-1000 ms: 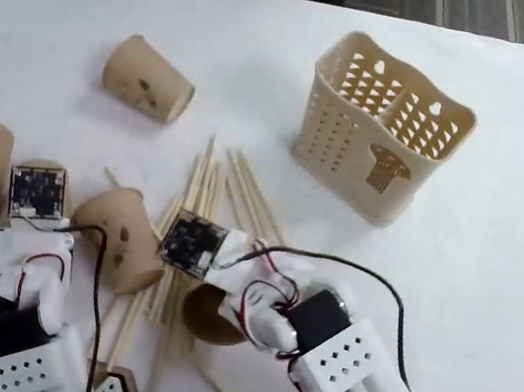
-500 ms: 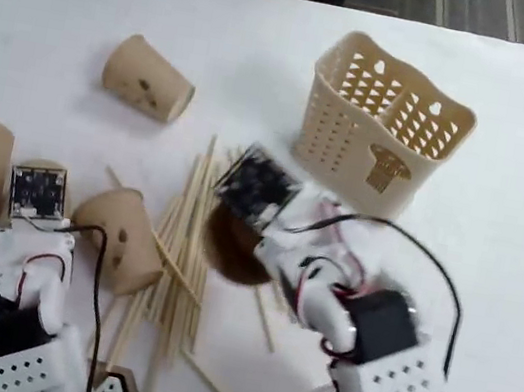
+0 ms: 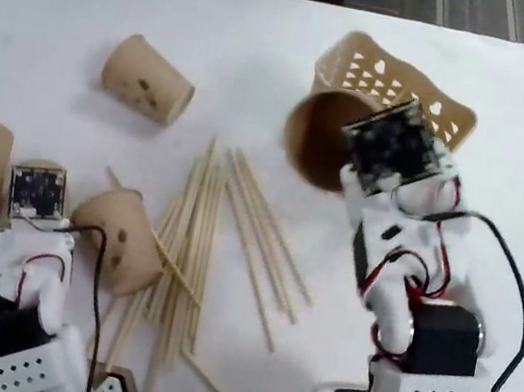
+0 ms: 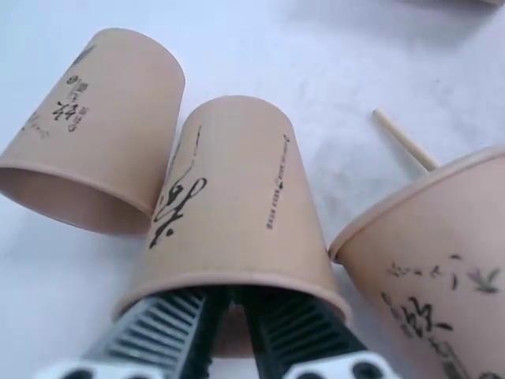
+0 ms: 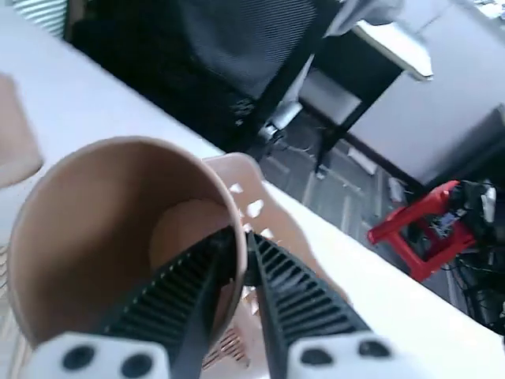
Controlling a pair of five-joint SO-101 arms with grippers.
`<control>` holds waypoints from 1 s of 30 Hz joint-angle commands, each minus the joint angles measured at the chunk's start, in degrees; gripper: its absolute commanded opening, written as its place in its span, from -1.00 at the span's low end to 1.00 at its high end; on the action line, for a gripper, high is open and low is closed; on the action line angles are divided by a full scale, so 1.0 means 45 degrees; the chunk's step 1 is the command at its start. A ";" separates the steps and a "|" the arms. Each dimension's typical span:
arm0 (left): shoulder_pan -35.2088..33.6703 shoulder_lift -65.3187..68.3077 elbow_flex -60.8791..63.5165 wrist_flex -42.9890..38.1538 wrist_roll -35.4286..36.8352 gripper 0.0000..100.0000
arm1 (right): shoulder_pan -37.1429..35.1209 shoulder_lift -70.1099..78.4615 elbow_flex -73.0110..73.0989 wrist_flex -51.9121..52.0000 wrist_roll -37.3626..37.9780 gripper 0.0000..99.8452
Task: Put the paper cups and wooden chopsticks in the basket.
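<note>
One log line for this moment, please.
right end effector: shut on lifted cup, at basket | left end effector: shut on nothing, inside mouth of lying cup | chopsticks: on table

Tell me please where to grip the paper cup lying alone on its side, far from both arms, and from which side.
Probably by the rim of the lone paper cup, one finger inside and one outside. It lies on its side with the mouth open toward the basket, so come in low from that side. The right gripper holds its own cup this way.
</note>
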 commanded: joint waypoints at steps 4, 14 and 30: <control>0.0127 -0.0107 -0.0137 -0.0254 -0.0020 -0.95 | 0.1573 0.1651 -0.0664 -0.1905 -0.0957 -0.96; 0.0127 -0.0107 -0.0137 -0.0254 -0.0020 -0.95 | 0.3096 0.4855 -0.2969 -0.1241 -0.2364 -0.96; 0.0127 -0.0107 -0.0137 -0.0254 -0.0020 -0.95 | 0.3487 0.5421 -0.4317 -0.0479 -0.3145 -0.96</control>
